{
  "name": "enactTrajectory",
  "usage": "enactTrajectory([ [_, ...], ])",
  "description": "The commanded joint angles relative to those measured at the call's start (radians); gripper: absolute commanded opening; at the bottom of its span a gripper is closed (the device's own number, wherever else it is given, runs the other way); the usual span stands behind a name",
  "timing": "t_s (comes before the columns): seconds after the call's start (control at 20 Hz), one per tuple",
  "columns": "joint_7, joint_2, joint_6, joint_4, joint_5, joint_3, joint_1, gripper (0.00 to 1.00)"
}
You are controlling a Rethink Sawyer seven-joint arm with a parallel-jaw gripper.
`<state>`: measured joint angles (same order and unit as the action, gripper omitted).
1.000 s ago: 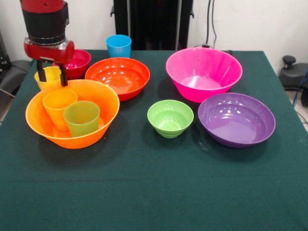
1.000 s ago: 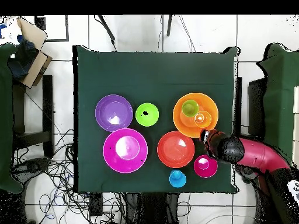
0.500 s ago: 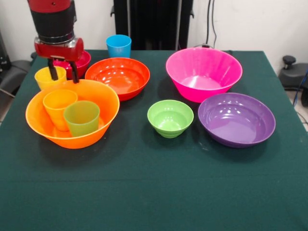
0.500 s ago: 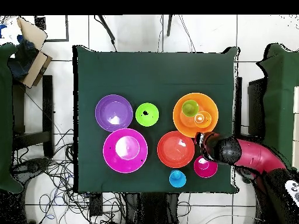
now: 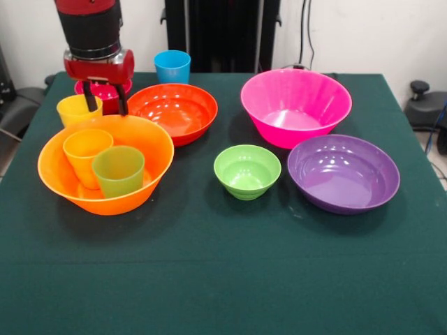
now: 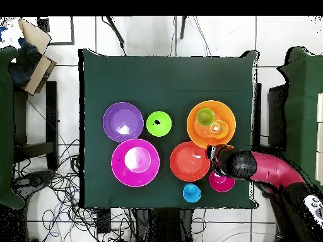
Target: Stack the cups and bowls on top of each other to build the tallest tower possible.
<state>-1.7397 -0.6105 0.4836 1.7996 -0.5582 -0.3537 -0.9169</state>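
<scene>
My gripper [image 5: 105, 106] hangs open and empty just behind the far rim of the large orange bowl [image 5: 105, 202], in front of the small crimson bowl [image 5: 105, 90]. Left of it on the cloth stands the yellow cup [image 5: 77, 109]. An orange cup [image 5: 86, 149] and a green cup [image 5: 118, 170] sit upright side by side inside the orange bowl. From overhead, the gripper [image 6: 213, 155] is between the orange bowl [image 6: 228, 115] and the red-orange bowl [image 6: 188, 161], and the arm covers part of the crimson bowl [image 6: 221, 184].
A red-orange bowl [image 5: 172, 112] sits right of the gripper, with a blue cup [image 5: 172, 66] behind it. On the right half stand the pink bowl [image 5: 295, 105], light green bowl [image 5: 247, 171] and purple bowl [image 5: 343, 172].
The gripper has shifted right and slightly back in the front view, from over the yellow cup to in front of the crimson bowl. The yellow cup stays on the table.
</scene>
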Motion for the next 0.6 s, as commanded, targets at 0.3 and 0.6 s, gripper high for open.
enactTrajectory([
  [0.3,0.213,-0.023,0.017,0.060,-0.232,-0.029,0.017,1.00],
  [0.6,0.247,-0.009,0.029,0.070,-0.280,-0.065,-0.041,1.00],
])
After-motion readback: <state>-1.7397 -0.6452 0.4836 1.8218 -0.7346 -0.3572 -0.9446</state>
